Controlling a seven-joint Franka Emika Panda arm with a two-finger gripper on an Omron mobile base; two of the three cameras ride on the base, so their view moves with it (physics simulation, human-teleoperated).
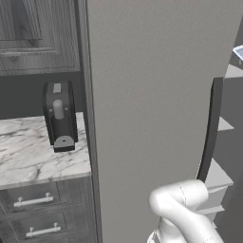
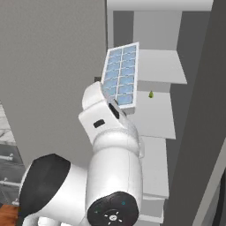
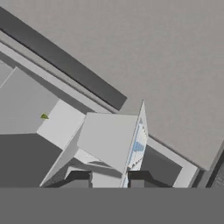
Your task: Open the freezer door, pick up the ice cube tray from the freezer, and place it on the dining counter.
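- The arm (image 2: 115, 176) rises from the base with its upper links bent toward the open freezer (image 2: 154, 114); the wrist is turned so the hand points up and into the freezer's opening.
- The claw (image 3: 109, 179) sits at the lower end of the ice cube tray (image 2: 120, 76). In the hand view its two dark tips stand on either side of the tray's lower edge, closed on the tray.
- The tray is lifted clear of the freezer's white shelves (image 2: 161, 66) and stands nearly upright, tilted, its two rows of light-blue cells facing the right base camera. It hangs in front of the freezer's upper shelves, just beside the edge of the closed fridge door.
- In the hand view the tray is seen mostly from its pale underside, with a thin strip of blue cells along one edge.
- The freezer door is swung open; the closed fridge door's dark bar handle (image 1: 211, 128) runs down its edge, next to the shelves.
- A small green object (image 2: 151, 94) lies on a freezer shelf below and behind the tray.
- On the far side of the fridge door from the freezer, a black coffee machine (image 1: 59, 116) stands on a marble surface (image 1: 33, 152) with drawers beneath.
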